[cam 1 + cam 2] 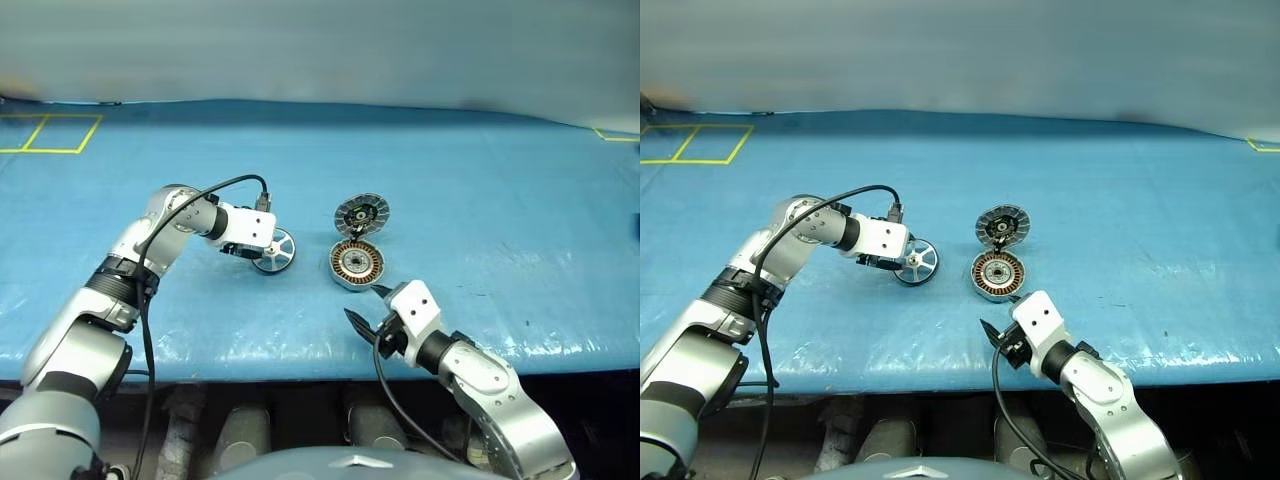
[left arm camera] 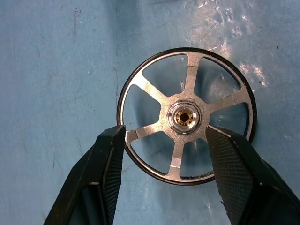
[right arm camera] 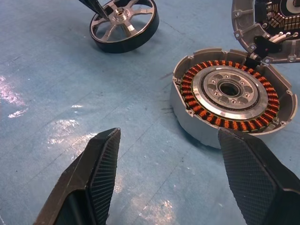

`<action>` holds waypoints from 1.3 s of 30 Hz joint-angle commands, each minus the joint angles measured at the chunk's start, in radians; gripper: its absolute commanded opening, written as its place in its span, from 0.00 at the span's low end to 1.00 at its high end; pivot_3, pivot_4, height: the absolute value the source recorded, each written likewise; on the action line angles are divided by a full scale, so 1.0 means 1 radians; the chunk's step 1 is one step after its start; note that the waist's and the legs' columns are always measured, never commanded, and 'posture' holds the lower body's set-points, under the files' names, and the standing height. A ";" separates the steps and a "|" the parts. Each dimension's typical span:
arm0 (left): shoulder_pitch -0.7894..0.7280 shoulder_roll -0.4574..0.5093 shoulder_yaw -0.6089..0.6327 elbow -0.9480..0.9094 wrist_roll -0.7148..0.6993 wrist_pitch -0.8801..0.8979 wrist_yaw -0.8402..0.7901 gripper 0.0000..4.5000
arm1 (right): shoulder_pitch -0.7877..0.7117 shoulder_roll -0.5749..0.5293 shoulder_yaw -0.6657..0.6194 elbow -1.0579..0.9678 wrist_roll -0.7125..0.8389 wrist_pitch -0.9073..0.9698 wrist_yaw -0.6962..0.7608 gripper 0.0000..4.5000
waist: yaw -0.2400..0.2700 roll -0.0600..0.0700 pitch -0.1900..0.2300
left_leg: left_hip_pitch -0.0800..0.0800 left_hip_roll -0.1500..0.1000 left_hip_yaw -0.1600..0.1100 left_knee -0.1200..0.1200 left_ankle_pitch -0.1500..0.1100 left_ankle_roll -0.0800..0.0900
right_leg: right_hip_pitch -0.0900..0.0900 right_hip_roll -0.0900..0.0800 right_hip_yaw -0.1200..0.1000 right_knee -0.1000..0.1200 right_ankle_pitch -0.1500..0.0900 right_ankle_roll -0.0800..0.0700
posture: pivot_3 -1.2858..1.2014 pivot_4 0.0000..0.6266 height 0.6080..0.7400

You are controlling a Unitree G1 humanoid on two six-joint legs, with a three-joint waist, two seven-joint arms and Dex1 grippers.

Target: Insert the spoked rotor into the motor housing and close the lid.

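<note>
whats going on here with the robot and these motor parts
The left hand has its fingers around the spoked rotor, which rests tilted on the blue table: one finger at the rim, the other near the hub. The motor housing sits open nearby, copper windings showing, its lid swung back. The right hand is open, just short of the housing.

head stereo pair looks forward and down over blue table (image 1: 480,190), far off, both eyes sharing whole scene. left wrist view looks steeply down from close above spoked rotor (image 2: 186,116), own fingers (image 2: 105,164) rising at 6 o'clock. right wrist view sits low and near, facing motor housing (image 3: 232,96) toward 3 o'clock, lid (image 3: 272,28) beyond; shares rotor with left wrist view, at 11 o'clock.
</note>
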 commanded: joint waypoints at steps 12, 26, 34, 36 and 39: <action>-0.006 -0.036 -0.035 0.057 0.069 -0.028 -0.004 0.64 | -0.011 0.003 0.010 0.003 -0.020 -0.033 -0.018 0.77 | 0.003 0.000 0.000 | 0.000 0.000 0.000 0.002 0.000 0.000 | 0.001 0.000 0.000 0.001 0.000 0.000 | 0.52 0.24 1.00; -0.027 -0.065 0.004 0.136 0.014 -0.029 -0.016 0.64 | 0.002 0.007 0.033 0.022 -0.051 -0.044 -0.025 0.77 | 0.001 0.000 -0.001 | 0.000 0.000 0.000 0.006 0.000 0.000 | 0.002 0.001 0.000 0.004 0.000 0.002 | 0.52 0.24 1.00; -0.035 -0.093 -0.015 0.185 0.044 -0.043 0.008 0.64 | 0.003 0.005 0.046 0.022 -0.063 -0.044 -0.032 0.77 | 0.002 0.000 -0.001 | 0.001 0.000 -0.001 0.007 0.000 0.000 | 0.002 0.001 0.000 0.004 0.000 0.002 | 0.52 0.24 1.00; -0.036 -0.096 -0.016 0.190 0.044 -0.047 0.002 0.64 | 0.005 0.005 0.049 0.020 -0.070 -0.042 -0.034 0.77 | 0.002 0.000 -0.001 | 0.001 0.000 -0.001 0.007 0.000 0.000 | 0.002 0.001 0.000 0.005 0.000 0.002 | 0.52 0.24 1.00; -0.037 -0.097 -0.023 0.197 0.056 -0.064 0.008 0.64 | 0.008 0.008 0.052 0.018 -0.071 -0.040 -0.036 0.77 | 0.002 0.000 -0.001 | 0.001 0.000 0.000 0.009 0.000 0.000 | 0.003 0.001 0.000 0.005 0.000 0.003 | 0.52 0.24 1.00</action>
